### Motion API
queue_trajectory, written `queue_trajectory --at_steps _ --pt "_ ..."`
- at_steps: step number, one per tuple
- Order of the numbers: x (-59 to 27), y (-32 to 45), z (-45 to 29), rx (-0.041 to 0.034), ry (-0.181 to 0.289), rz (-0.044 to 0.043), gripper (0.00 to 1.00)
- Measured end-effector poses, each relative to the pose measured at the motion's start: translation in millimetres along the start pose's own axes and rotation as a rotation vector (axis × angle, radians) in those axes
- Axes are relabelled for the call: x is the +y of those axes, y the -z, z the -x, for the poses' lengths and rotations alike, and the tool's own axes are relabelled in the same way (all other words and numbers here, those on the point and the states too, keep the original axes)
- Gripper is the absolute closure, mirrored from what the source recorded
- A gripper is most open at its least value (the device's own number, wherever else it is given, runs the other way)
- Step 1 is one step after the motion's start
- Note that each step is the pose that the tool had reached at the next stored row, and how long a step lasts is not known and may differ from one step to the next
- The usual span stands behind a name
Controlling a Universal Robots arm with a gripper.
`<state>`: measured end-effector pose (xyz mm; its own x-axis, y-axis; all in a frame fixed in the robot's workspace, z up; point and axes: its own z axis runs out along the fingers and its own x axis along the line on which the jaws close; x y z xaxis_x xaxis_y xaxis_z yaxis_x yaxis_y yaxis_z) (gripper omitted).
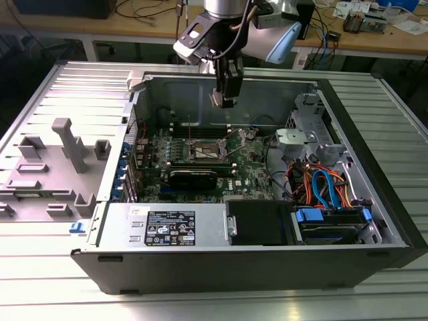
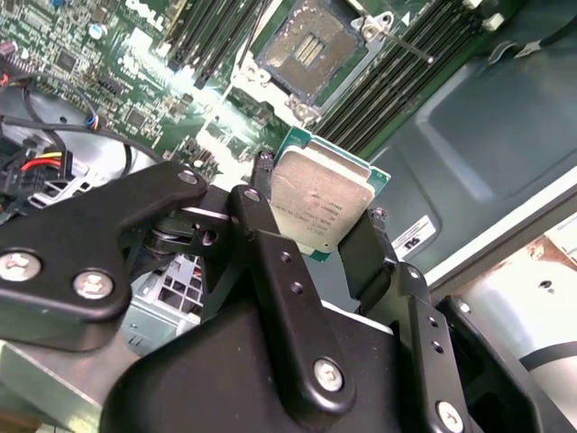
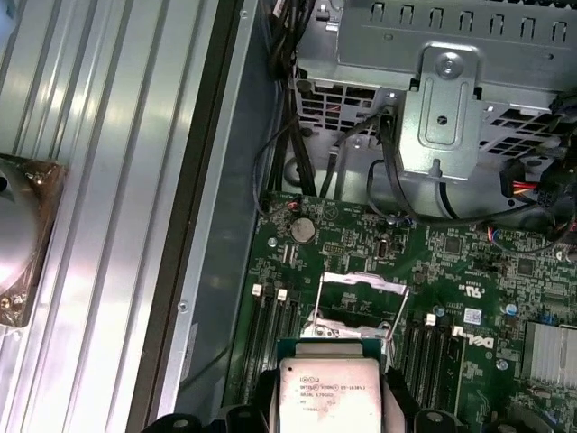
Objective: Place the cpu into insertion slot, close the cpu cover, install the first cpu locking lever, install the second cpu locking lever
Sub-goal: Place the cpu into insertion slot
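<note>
My gripper hangs above the open computer case, over the back half of the green board. It is shut on the cpu, a flat square chip with a silver-grey top and green edge, clamped between two black fingers. The cpu and gripper hover in the air well above the insertion slot. The insertion slot lies bare, its contact field exposed inside a shiny rim. Its cpu cover stands tilted up at the slot's right side, with thin metal levers raised beside it. In the exterior view the slot is below and slightly left of the gripper.
Long black memory slots flank the socket. A grey drive cage and orange and blue cables fill the exterior view's right. A black shroud and power supply line the front. A grey plastic tray lies outside, left.
</note>
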<state>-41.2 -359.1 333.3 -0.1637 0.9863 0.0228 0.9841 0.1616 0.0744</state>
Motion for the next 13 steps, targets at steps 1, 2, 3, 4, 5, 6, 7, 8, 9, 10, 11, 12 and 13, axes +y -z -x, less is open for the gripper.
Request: queue_trajectory --at_steps 1,2,3,4,5,6,7,8,9,10,11,12,13 --pt "-0.1 -0.4 0.0 0.0 -0.007 -0.0027 0.46" --pt "-0.1 -0.8 0.1 -0.0001 -0.015 -0.0054 0.46" --pt "-0.2 -1.3 0.1 -0.0002 -0.025 -0.0084 0.46" --pt "-0.3 -1.8 0.0 -0.0004 -0.032 -0.0109 0.46" --pt "-0.5 -2.2 0.0 -0.0004 -0.037 -0.0128 0.46" --pt "-1.3 -2.3 0.0 -0.0005 -0.04 -0.0135 0.46" --pt "-1.3 -2.3 -0.1 -0.0005 -0.04 -0.0136 0.46" --pt "-1.3 -2.3 0.0 -0.0005 -0.04 -0.0135 0.46" --pt "-1.4 -2.3 -0.1 -0.0005 -0.04 -0.0136 0.46" --pt "-1.4 -2.3 -0.1 -0.0004 -0.04 -0.0136 0.46" --pt "-1.4 -2.3 -0.1 -0.0004 -0.04 -0.0135 0.46" --pt "-1.4 -2.3 -0.1 -0.0005 -0.04 -0.0136 0.46" --pt "-1.4 -2.3 -0.1 -0.0004 -0.04 -0.0136 0.46"
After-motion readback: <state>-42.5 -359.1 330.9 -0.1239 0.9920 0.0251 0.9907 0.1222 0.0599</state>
